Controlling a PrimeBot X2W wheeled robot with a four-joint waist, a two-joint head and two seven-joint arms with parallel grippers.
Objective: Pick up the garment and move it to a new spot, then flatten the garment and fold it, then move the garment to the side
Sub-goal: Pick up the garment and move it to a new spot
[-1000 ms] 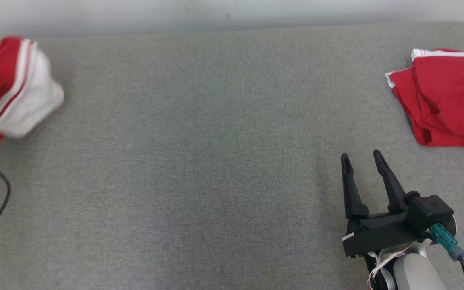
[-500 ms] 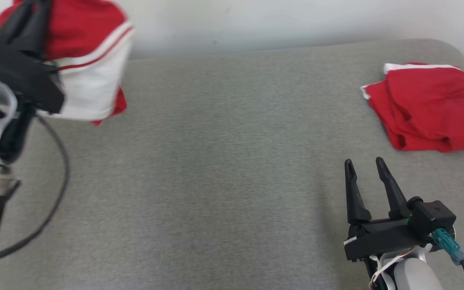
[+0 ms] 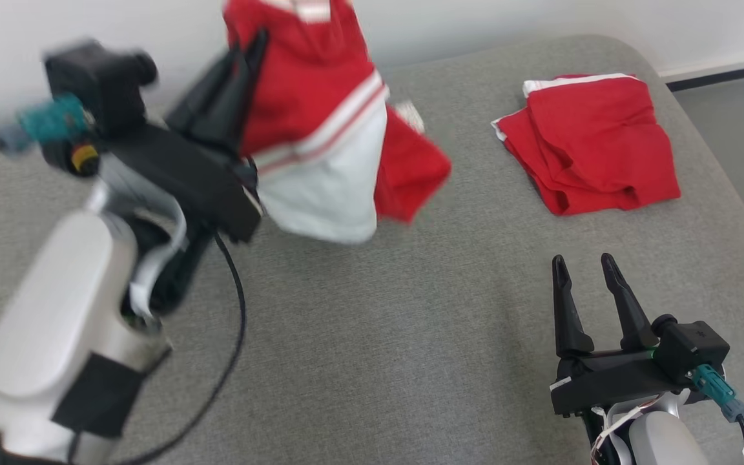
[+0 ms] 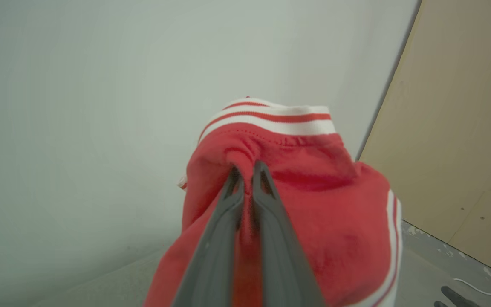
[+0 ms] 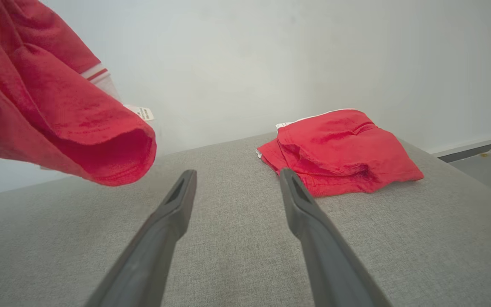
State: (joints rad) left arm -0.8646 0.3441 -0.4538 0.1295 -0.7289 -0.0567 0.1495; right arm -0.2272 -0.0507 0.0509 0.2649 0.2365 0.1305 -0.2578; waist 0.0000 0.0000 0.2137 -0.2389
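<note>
A: Head view?
B: Your left gripper, upper left, clamps the red, white-striped cloth garment above the grey fabric surface; your right gripper, lower right, gapes empty.
A: Wrist views?
B: Left: jaws pinch red cloth mid-frame. Right: jaws apart.

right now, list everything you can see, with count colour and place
held garment: one, red and white, lifted above the surface, left of centre
folded garment: one, red, white trim, far right on the surface
surface: one, grey fabric, beneath everything
wall: one, white, behind the surface
panel: one, tan, beside the wall
cable: one, black, trailing over the surface, near left
left gripper: one, dark, shut on the held garment
right gripper: one, dark, open and empty, near right
</note>
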